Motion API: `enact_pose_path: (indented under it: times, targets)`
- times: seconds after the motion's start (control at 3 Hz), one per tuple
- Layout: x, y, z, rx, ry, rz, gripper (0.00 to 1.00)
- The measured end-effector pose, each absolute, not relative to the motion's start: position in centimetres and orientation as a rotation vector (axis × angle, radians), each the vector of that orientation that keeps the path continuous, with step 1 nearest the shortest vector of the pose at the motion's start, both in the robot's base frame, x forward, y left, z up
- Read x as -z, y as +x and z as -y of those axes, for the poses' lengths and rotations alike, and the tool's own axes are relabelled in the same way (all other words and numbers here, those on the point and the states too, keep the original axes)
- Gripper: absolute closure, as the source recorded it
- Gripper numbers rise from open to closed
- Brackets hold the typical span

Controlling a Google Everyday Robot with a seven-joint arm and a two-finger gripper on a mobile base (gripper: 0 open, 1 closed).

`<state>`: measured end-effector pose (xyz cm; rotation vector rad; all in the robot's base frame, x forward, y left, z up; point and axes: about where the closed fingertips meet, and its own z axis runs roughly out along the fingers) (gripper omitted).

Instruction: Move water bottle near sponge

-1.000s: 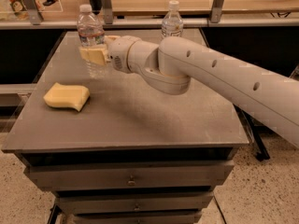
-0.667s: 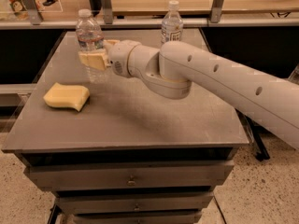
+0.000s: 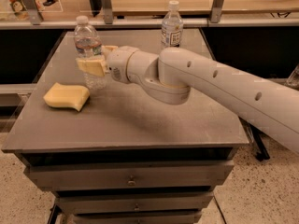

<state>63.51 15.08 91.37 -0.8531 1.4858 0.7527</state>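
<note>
The water bottle [image 3: 88, 55], clear and ribbed with a white cap, stands upright at the table's left rear. My gripper [image 3: 96, 59] reaches in from the right and is shut on its middle. One tan finger [image 3: 92, 67] crosses the front of the bottle and the other shows behind it. The pale yellow sponge [image 3: 66, 96] lies flat on the table just in front and to the left of the bottle, a short gap away.
A second bottle with a large white label [image 3: 172, 26] stands at the table's back edge, right of centre. The grey table [image 3: 140, 125] has drawers below. A shelf rail with metal posts [image 3: 149, 21] runs behind it.
The gripper and the water bottle have moved together a little to the left and toward the front, closer to the sponge. The sponge and the other bottle have not moved.
</note>
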Motion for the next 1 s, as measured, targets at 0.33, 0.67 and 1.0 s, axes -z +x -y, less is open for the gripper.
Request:
enact_pose_path:
  times: [0.33, 0.67, 1.0]
  targets:
    - [-91.10, 63.22, -15.27, -0.769, -0.854, -1.487, 0.84]
    - [-90.95, 63.04, -15.47, -0.802, -0.855, -1.494, 0.60]
    - [-90.77, 62.75, -15.78, -0.820, -0.882, -1.504, 0.37]
